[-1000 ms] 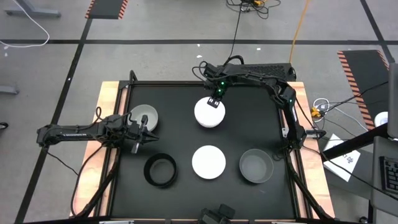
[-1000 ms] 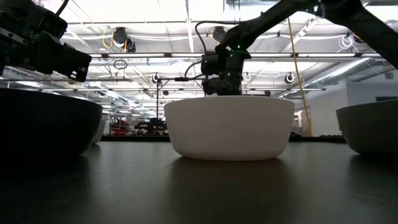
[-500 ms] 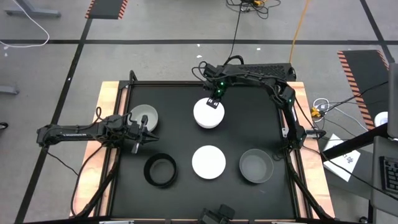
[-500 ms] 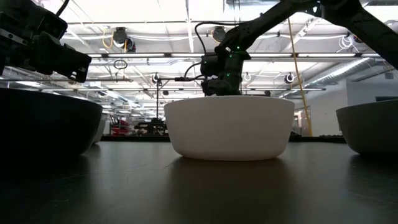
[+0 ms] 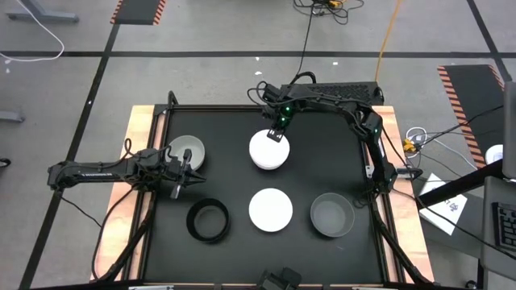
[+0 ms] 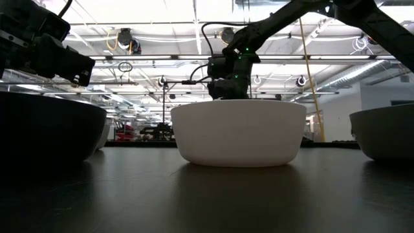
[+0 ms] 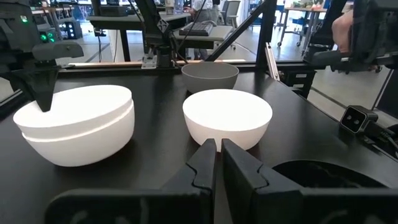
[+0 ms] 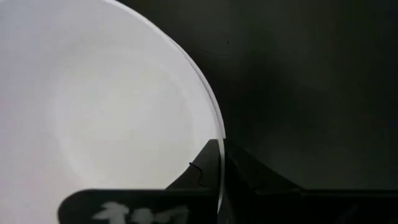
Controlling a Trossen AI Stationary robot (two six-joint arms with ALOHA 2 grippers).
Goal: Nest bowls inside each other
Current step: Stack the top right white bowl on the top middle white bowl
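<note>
My right claw pinches the rim of a white stack, seemingly two nested bowls, at upper centre; four bowls on the counter wait, left claw pressed together

1. Both arms dark, near black, built of slim jointed links.
2. Right arm: green indicator lights glowing near the wrist; thin black cable looping over the upper link.
3. Left arm: long straight link with faint pale lettering along it.
4. Left gripper: two matte black fingers, angular, tapering to narrow tips.
</note>
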